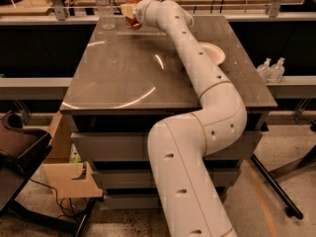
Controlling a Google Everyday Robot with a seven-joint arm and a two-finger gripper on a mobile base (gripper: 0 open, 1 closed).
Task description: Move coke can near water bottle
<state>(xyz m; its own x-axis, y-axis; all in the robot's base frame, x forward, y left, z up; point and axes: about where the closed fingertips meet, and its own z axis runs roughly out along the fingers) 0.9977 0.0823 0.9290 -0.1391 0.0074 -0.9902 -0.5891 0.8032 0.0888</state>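
Note:
The coke can (133, 11), red-orange with a silver top, is at the far left part of the grey table (128, 68). My gripper (129, 12) is at the end of my white arm (197, 73), closed around the can. The water bottle (104, 6), clear with a pale label band, stands upright at the far left corner, a short gap to the left of the can. Whether the can rests on the table or hangs just above it cannot be told.
A white bowl (213, 52) sits at the table's right side, partly behind my arm. Two small pump-top bottles (270, 69) stand on a shelf to the right. A railing runs behind the table. A cardboard box (66, 167) and dark chair (19, 147) are lower left.

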